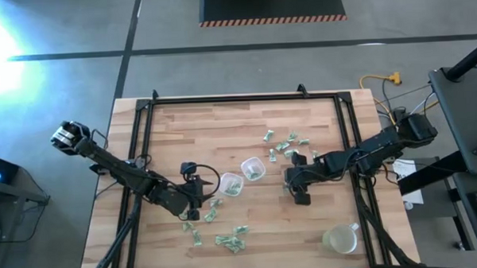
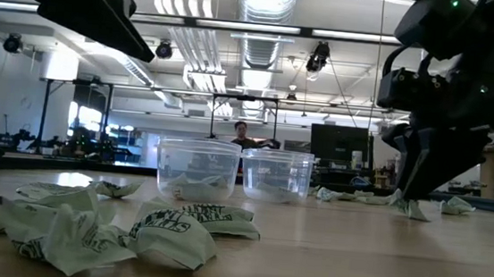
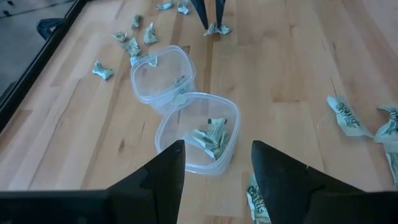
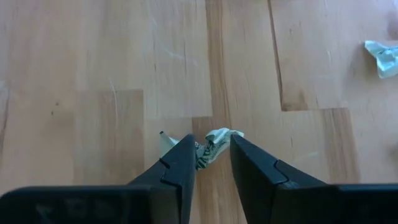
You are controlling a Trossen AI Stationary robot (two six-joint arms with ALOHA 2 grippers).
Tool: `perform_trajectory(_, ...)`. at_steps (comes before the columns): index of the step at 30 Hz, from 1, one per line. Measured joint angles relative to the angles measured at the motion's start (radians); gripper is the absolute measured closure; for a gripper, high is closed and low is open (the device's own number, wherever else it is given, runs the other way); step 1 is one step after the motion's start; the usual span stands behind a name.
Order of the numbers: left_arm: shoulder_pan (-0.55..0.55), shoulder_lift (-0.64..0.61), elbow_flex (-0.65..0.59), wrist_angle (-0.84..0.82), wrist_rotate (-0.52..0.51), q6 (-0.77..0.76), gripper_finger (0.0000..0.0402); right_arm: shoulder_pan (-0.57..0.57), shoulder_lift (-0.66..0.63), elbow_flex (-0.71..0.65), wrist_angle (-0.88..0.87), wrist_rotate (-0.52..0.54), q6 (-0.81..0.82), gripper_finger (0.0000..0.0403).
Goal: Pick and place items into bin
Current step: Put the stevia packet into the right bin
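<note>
**A:** What is the right gripper [image 4: 211, 155] doing?

**B:** It is reaching down to the table [image 1: 250, 229], just right of the two clear tubs, with its fingers straddling one crumpled wrapper [image 4: 208, 146]. The piece is lying right between the tips, its longer side running across the gap, so both ends are poking out past the fingers. The fingers are narrowed around it; I'd say they are pinching it, though it is sitting on the wood, not yet lifted.

**A:** And the bins?

**B:** The nearer tub [image 1: 252, 169] is standing to the gripper's left, the second tub [image 1: 231, 183] touching it beyond. The carry will probably be short and leftward.

**A:** The left gripper [image 3: 216, 163]?

**B:** It is hovering beside the second tub, fingers spread and empty. The right arm is plainly the one nearer this piece.

**A:** Counts?

**B:** Two tubs, each already holding a few pieces; one mug [image 1: 340, 239] at the near right corner. Loose wrappers are forming two scatters, roughly eight or nine in each; they are too small to count surely.
</note>
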Motion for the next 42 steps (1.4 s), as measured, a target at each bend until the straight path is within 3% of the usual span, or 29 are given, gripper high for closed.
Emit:
perform_trajectory(11,0.0,0.0,0.0,0.0,0.0,0.0,0.0233,0.0,0.0,0.001,-0.002,0.001,-0.078,0.039)
perform_trajectory(26,0.0,0.0,-0.002,-0.001,0.0,0.001,0.0233,0.0,-0.017,0.081,0.001,0.008,-0.194,0.0394)
perform_trajectory(32,0.001,0.0,-0.008,-0.001,0.0,0.002,0.0233,0.001,-0.044,0.13,0.015,0.101,-0.269,0.0394)
perform_trajectory(36,0.001,0.0,-0.013,0.0,-0.004,0.002,0.0233,-0.002,-0.032,0.138,0.119,0.196,-0.365,0.0394)
perform_trajectory(42,0.001,0.0,-0.013,0.0,-0.007,0.002,0.0233,-0.017,-0.003,0.138,0.268,0.212,-0.455,0.0394)
